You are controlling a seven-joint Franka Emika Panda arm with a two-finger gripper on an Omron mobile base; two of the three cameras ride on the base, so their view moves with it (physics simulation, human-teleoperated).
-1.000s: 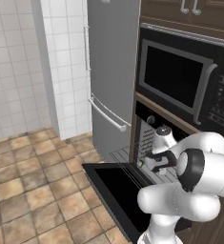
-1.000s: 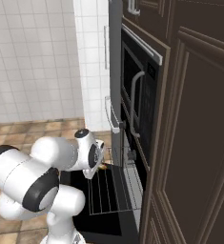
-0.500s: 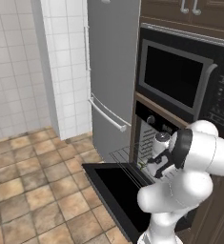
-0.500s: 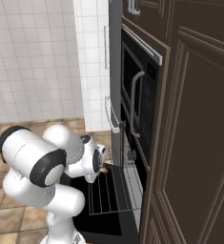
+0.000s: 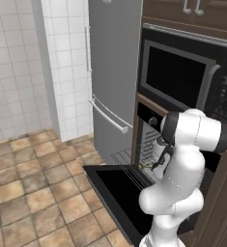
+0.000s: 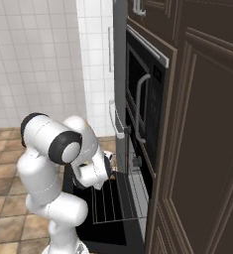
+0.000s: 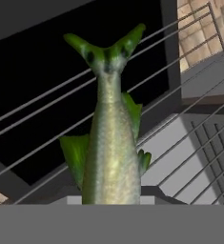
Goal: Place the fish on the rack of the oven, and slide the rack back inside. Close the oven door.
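The fish [image 7: 111, 152] hangs tail-out from my gripper, which is clamped on its body; in the hand view it is poised over the rack [image 7: 189, 124], its forked tail pointing away from the camera across the wire bars. In the left base view I catch a sliver of green at the gripper [image 5: 151, 166], just above the pulled-out rack [image 5: 129, 157] at the mouth of the oven [image 5: 148, 130]. The oven door [image 5: 120, 190] lies fully open and flat below it, its dark glass facing up.

I judge I am in the placing step: the fish is over the rack but, as far as I can tell, not yet resting on it. The next move calls for lowering until the body lies across several bars, then letting go, before I push the rack in and swing the door up.

Above the oven sits the microwave [image 5: 185, 77], and to the left the grey fridge [image 5: 112, 67]. I can read no brand or lettering anywhere; the microwave's keypad is too blurred.
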